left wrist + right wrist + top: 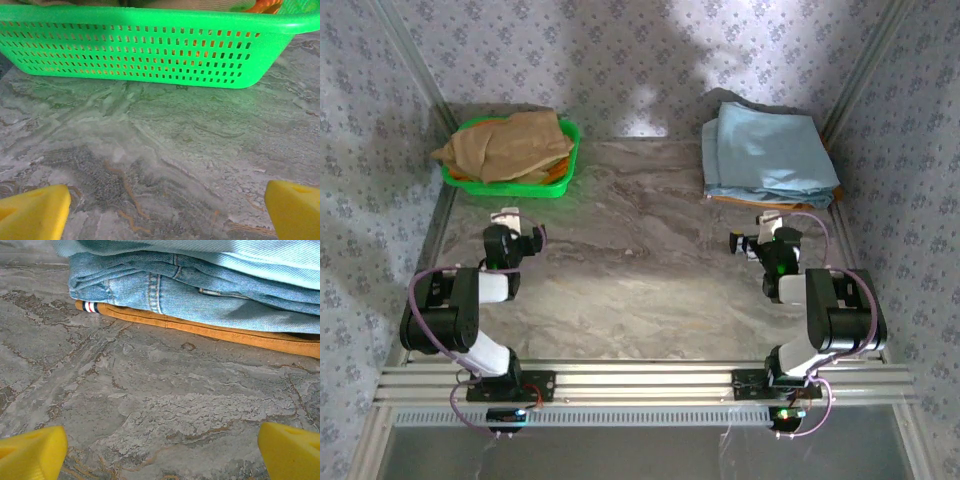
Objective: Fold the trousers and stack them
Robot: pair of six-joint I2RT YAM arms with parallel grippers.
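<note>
Your trousers point(510, 145) lie crumpled in the green basket point(556, 186), far left: thin, limp, light cloth, so I'd pinch a raised top fold. The left gripper point(165, 207) and right gripper point(162, 450) gape wide, empty.

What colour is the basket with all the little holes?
The basket is bright green, clearest in the left wrist view.

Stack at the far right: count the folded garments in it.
3: a pale blue garment on top, blue jeans beneath it, an orange-tan garment at the bottom. More may be hidden between.
</note>
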